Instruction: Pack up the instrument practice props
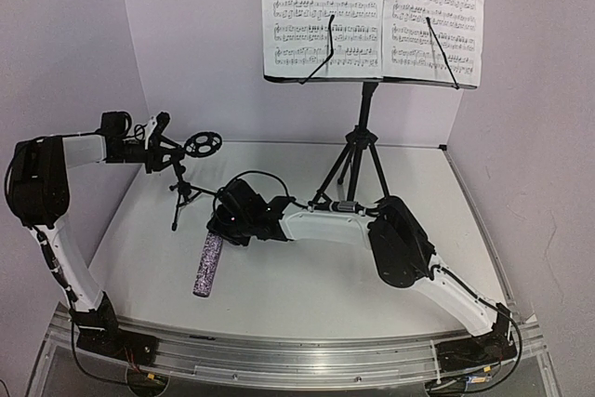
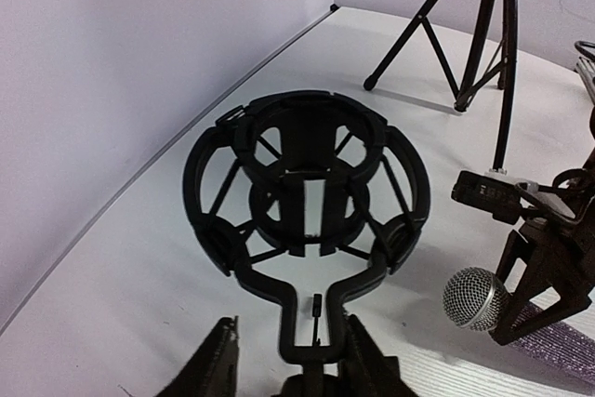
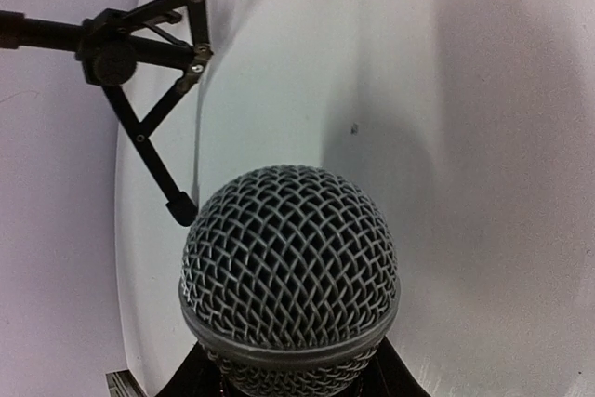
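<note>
Right gripper (image 1: 228, 226) clamps the microphone (image 1: 208, 267) just below its mesh head. Left gripper (image 2: 293, 360) straddles the mic stand (image 1: 179, 194) mount stem — grip unclear.

- A white table (image 1: 307, 295) is shown, its top smooth and pale.
- Plain pale walls (image 1: 186, 44) are set around its far and side edges.
- A metal rail (image 1: 297, 360) is fixed along its near edge.

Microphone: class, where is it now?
Top view: the microphone lies left of centre on the table, head end in the right gripper, just right of the mic stand.
</note>
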Robot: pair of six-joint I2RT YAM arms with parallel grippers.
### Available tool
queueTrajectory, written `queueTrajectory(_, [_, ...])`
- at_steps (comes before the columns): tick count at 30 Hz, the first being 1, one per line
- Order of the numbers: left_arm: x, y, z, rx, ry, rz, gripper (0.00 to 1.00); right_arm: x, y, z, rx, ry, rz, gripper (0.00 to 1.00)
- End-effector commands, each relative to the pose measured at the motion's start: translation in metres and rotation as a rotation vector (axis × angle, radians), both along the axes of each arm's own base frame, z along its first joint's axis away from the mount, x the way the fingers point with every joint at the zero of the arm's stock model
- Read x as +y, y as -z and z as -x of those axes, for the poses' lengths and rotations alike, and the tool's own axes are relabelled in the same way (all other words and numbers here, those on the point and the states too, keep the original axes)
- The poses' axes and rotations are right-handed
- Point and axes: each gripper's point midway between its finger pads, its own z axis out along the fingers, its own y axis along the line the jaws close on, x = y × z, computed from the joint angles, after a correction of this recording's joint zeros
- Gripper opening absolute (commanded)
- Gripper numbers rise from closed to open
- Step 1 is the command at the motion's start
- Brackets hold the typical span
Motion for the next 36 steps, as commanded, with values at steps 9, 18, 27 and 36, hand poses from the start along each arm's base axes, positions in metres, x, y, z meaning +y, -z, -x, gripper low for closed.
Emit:
queueTrajectory(9, [0.002, -0.055, 0.013, -0.021, -0.028, 0.027, 0.63, -0.010, 0.033, -0.001, 0.023, 0.027, 0.081, 0.31])
queueTrajectory(18, [0.005, -0.071, 0.009, -0.048, -0.066, 0.027, 0.77, 0.001, 0.012, -0.001, -0.009, -0.003, 0.046, 0.58])
queueTrajectory(27, [0.006, -0.052, 0.018, -0.044, -0.026, -0.057, 0.73, 0.000, -0.006, -0.002, -0.027, 0.010, 0.028, 0.60])
queueTrajectory(36, [0.005, -0.030, 0.026, -0.012, 0.020, -0.096, 0.99, -0.001, -0.015, -0.003, -0.052, 0.004, 0.030, 0.64])
